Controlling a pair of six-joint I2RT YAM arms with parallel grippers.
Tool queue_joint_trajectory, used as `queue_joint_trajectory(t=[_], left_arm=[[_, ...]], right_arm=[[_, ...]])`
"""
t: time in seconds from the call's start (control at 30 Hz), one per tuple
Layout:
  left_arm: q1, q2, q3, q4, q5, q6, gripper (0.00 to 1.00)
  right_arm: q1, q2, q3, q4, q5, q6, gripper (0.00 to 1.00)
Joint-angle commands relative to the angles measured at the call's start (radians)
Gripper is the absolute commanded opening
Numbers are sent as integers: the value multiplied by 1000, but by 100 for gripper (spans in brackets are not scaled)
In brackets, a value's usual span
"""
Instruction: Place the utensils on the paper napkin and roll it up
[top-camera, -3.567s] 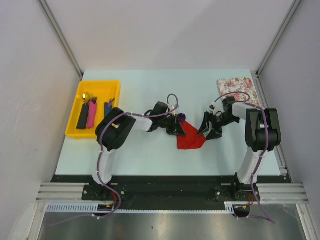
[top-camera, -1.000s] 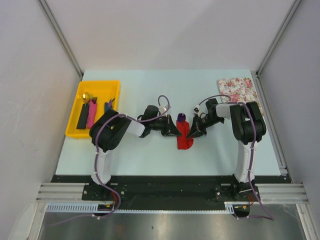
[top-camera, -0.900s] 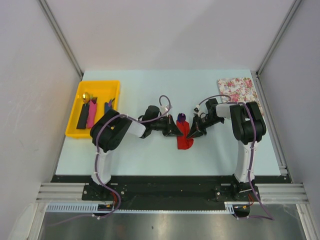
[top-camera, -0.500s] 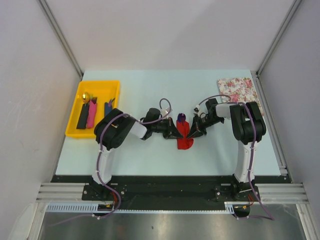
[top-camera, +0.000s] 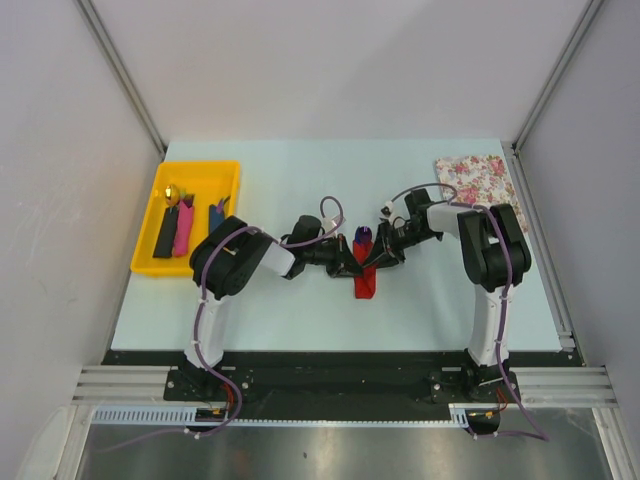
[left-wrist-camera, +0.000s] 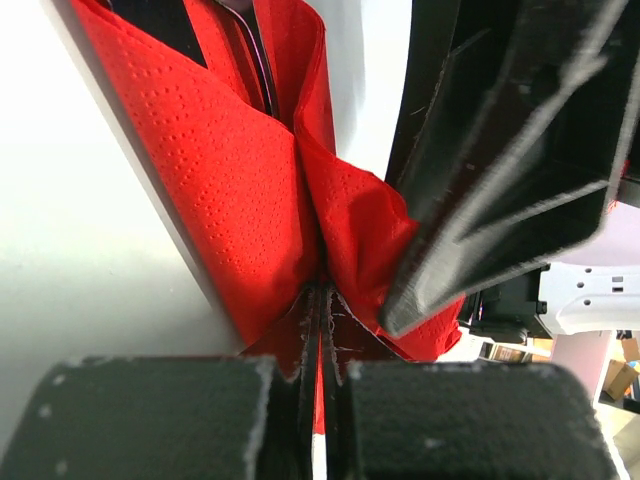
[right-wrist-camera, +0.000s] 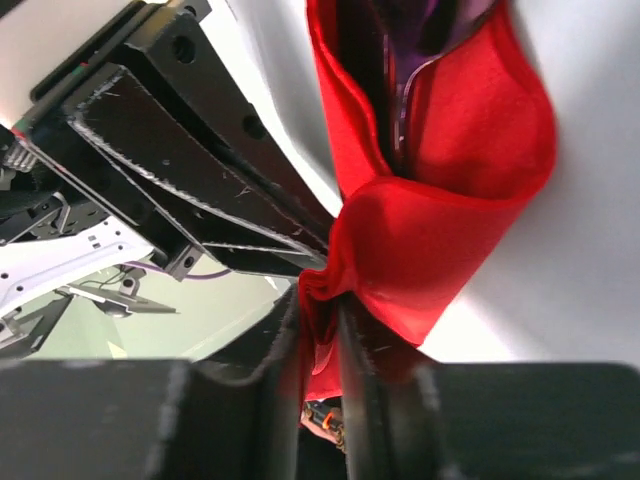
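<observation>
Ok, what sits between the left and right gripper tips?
The folded thin red paper napkin, folded around a purple-handled utensil. The left gripper and right gripper both pinch it, as both wrist views show.

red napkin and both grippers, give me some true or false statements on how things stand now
The left gripper is shut on the red napkin. True.
The right gripper hangs open, clear of the napkin. False: it pinches the napkin too.
A purple-handled utensil sits inside the napkin's fold. True.
The yellow tray is empty. False: utensils with black, pink and blue handles lie in it.
The floral sheet lies under the napkin. False: it lies apart, at the far right corner.
</observation>
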Motion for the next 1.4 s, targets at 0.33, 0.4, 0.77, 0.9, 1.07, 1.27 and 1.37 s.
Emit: queue_joint_trajectory(t=[0.33,0.4,0.77,0.9,1.07,1.27,1.37], left_arm=[[-1,25,16,-24,-45,40,0],[-1,23,16,-27,-45,42,0],[-1,20,21,-43,-47,54,0],[1,20,25,-46,-42,54,0],[-1,22,36,-57,-40,60,0],[-1,19,39,-64,-43,68,0],[1,19,39,-69,-47,71,0]], right_arm=[[-73,-73,46,-199,-28,-125,30],[-79,-82,46,-209,-48,-134,30],[-32,-64,69,-123,-85,-88,0],[-7,-26,83,-80,-97,-56,0],[24,2,89,-14,-120,7,0],[50,19,109,-21,-119,-6,0],[53,30,118,-66,-109,-29,0]])
